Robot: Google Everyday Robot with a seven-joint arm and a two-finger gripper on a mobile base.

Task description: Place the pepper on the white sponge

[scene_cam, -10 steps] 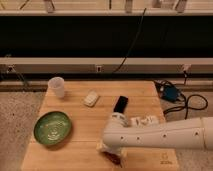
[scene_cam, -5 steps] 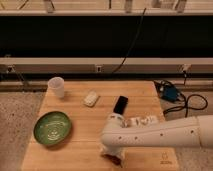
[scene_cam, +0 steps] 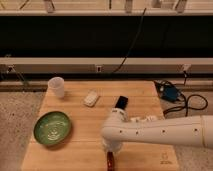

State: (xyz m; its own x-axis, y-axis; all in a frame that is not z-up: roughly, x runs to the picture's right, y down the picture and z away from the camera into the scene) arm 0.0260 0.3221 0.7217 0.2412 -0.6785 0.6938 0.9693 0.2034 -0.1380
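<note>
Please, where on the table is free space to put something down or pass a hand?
Bare wood lies between the cup and the sponge, and between the green bowl and the arm. Crowded: the front edge, where the claw is low over the pepper, and around the phone.

gripper [scene_cam: 110, 159] low (arm bent over)

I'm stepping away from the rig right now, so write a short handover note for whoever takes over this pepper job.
Gripper: low at the table's near edge, under the arm's elbow, with the pepper showing dark red at its tip.
White sponge: far side of the table, bare, between the cup and phone.
Done: nothing placed.
Left: carry the pepper across and set it on the sponge.
</note>
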